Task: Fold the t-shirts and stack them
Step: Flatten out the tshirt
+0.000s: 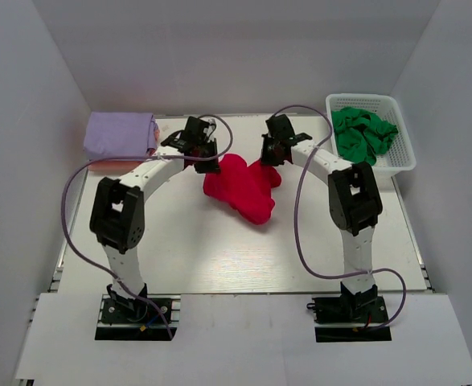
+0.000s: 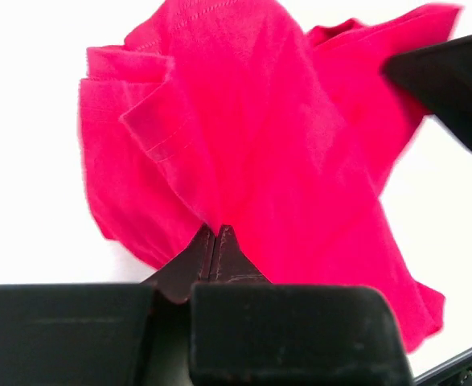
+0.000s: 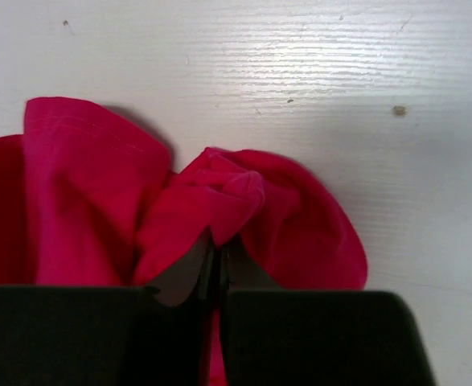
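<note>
A crumpled bright red t-shirt [image 1: 240,189] lies mid-table. My left gripper [image 1: 211,167] is shut on its left far edge; in the left wrist view the tips [image 2: 216,229] meet where the red cloth [image 2: 244,137] draws into a point. My right gripper [image 1: 266,161] is shut on the shirt's right far edge. In the right wrist view a bunched fold of the red t-shirt [image 3: 219,193] sits pinched at that gripper's tips [image 3: 219,237], and red cloth shows between the fingers. A folded lavender t-shirt [image 1: 119,134] rests at the far left on a peach-orange one [image 1: 111,162]. A deep green t-shirt [image 1: 364,133] is heaped in the basket.
The white lattice basket [image 1: 403,161] stands at the far right against the wall. White walls close in the left, back and right sides. Both arms reach over the table's far half, and the right arm's dark finger [image 2: 453,80] shows in the left wrist view.
</note>
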`<state>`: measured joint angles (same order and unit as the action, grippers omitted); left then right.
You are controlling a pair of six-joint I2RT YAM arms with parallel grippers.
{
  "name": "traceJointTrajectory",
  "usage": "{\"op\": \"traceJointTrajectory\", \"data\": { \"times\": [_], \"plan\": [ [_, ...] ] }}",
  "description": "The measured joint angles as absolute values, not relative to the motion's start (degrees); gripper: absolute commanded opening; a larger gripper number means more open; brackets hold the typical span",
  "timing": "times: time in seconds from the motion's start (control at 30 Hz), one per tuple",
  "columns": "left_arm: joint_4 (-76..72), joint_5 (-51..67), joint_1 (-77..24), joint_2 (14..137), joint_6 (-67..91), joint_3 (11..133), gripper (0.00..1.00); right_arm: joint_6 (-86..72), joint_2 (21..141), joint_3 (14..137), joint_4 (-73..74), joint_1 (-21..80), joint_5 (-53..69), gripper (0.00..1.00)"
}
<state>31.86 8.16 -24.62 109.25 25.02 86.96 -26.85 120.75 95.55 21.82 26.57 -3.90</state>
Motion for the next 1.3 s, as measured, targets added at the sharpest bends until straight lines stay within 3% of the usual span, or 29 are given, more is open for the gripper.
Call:
{"op": "traceJointTrajectory", "data": {
  "times": [0.27,0.67,1.3],
  "plan": [
    [29.80,-0.27,-24.49,94.59,25.30,82.72,0.00,-27.90,115.79,93.43,19.59,25.91,-6.85,0.00],
    [31.64,-28.29,-24.16,72.23,25.56,82.56,0.00,-21.23,83.66,91.64,19.79,23.83,-26.89,0.00],
    [36.88,-54.24,-24.49,44.60,22.96,90.89,0.00,-6.33,53.78,90.98,16.64,23.38,-42.61,0.00]
  ]
}}
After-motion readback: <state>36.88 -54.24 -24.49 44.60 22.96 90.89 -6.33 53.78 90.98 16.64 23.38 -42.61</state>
